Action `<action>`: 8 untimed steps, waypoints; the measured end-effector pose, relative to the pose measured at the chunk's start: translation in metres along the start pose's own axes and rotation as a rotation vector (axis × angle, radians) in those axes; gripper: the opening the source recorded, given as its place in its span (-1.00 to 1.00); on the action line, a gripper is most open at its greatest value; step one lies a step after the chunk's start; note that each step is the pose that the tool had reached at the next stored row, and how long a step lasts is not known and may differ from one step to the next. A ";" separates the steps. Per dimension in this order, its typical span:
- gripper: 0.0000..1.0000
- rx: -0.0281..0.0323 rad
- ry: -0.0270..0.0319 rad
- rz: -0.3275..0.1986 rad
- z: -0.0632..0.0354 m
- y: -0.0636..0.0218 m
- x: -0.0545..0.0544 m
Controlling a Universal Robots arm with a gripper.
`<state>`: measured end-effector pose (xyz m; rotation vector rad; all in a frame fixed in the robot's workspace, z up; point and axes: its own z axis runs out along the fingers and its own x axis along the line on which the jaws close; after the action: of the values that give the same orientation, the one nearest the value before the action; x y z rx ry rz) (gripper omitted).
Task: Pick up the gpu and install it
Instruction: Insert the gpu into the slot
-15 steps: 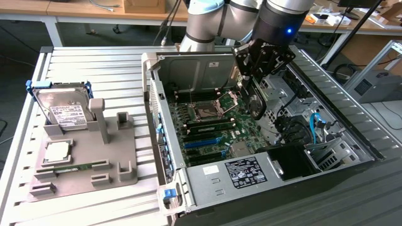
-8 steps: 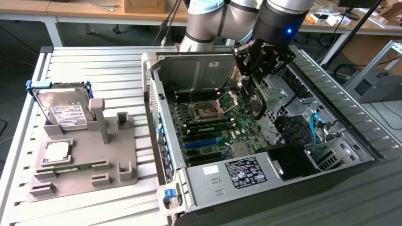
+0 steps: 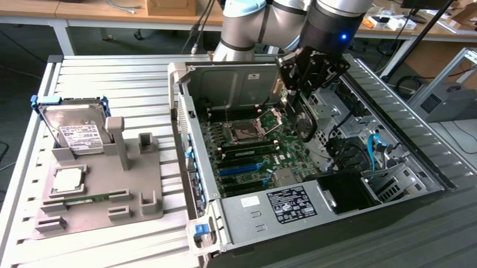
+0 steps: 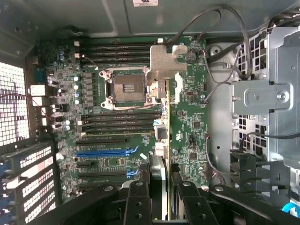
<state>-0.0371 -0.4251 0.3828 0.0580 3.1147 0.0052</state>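
Exterior view: gripper is above the open PC case, fingers pinched narrow on the gpu. The card hangs on edge with its long side about level. Its lower edge is just to the exterior view's right of the CPU socket. Can't tell whether it touches the motherboard. Blue slots sit nearer the camera than the socket. Hard drive stands in the grey fixture, outside the case and well to the exterior view's left of the socket.

Wrist view: gripper has its two black fingers clamping the gpu from both sides, with the gap no wider than the card is thick. Card shows edge-on. Its silver bracket is at the far end, right beside the CPU socket and overlapping the socket's corner. Blue slots lie off to the side of the card edge, further from the socket than the bracket is.
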 end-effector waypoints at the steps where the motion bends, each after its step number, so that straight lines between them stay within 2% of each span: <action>1: -0.46 -0.0001 0.0000 -0.007 0.0000 0.0000 0.000; 8: -0.46 -0.0013 0.0002 -0.050 0.0000 0.0000 0.000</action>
<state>-0.0371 -0.4251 0.3828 -0.0207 3.1153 0.0062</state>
